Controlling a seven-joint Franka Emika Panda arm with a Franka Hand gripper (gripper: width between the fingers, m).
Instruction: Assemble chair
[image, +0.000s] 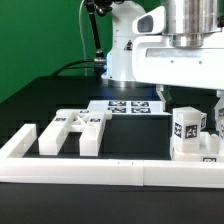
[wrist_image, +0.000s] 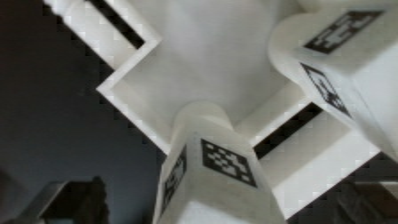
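stage: early | your gripper (image: 190, 101) spread over tagged block (image: 187, 131) | loose panels (image: 72, 130) look unjoined | you've most of chair left

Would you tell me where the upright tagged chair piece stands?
Exterior view's right: the upright tagged chair piece stands just behind the white border rail, beneath the gripper.

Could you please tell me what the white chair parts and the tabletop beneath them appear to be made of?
The chair parts look like hard plastic, matte white: uniform colour, blocky moulded edges, no grain. The tabletop is matte black with little sheen; whether it is cloth or board cannot be told.
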